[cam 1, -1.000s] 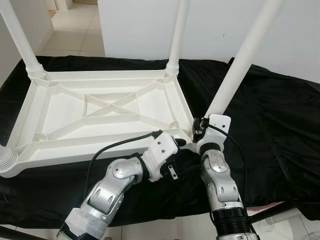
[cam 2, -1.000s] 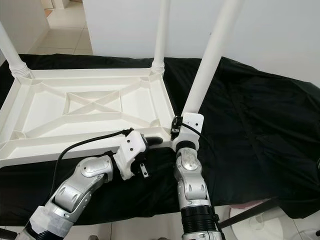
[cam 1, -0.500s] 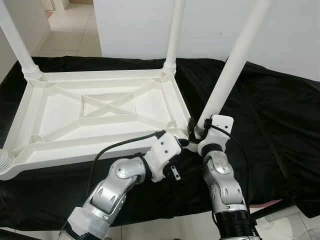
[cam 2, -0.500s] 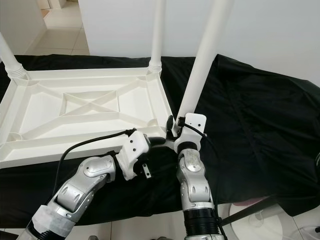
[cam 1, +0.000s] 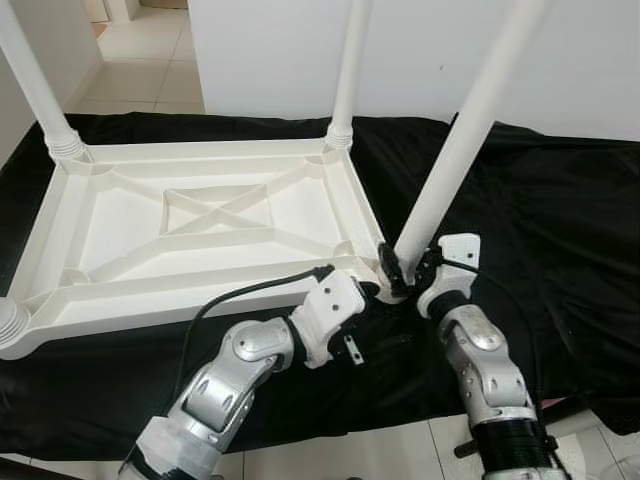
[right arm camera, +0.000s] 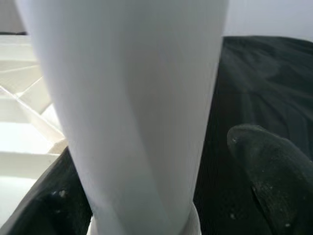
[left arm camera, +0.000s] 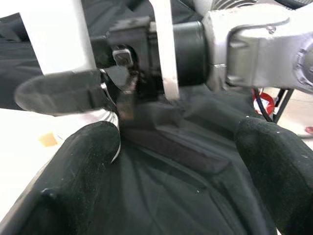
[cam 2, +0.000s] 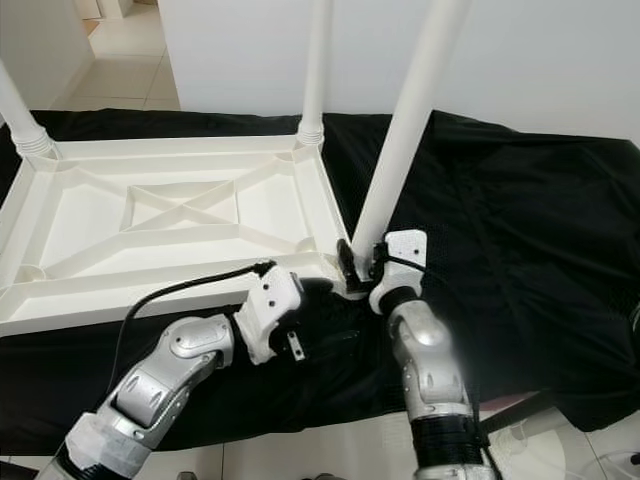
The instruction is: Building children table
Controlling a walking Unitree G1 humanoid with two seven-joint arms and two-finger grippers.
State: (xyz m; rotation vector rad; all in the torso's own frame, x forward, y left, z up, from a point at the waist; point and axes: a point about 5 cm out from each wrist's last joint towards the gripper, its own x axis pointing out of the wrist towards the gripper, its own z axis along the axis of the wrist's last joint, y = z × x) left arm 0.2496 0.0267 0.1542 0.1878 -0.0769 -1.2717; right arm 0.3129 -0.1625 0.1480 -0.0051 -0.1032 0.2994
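The white plastic table point(cam 1: 215, 215) lies upside down on a black cloth point(cam 1: 540, 230). Two legs stand in its far corners, and a stub point(cam 1: 10, 325) shows at the near left. A fourth white leg point(cam 1: 455, 140) leans to the right, with its foot at the near right corner. My right gripper point(cam 1: 398, 272) is open around that foot, one black finger point(right arm camera: 274, 171) on each side of the tube point(right arm camera: 132, 98). My left gripper point(cam 1: 368, 292) rests open on the cloth just left of that corner, nothing between its fingers point(left arm camera: 88, 161).
A white wall point(cam 1: 420, 50) rises right behind the table. Tiled floor point(cam 1: 150, 70) shows at the far left. The cloth drops off at the near edge by my arms. A black cable point(cam 1: 240, 295) loops over my left forearm.
My right wrist has swung out to the right of the leaning leg, and the leg's foot sits closer to the table's corner. The left gripper has hardly moved.
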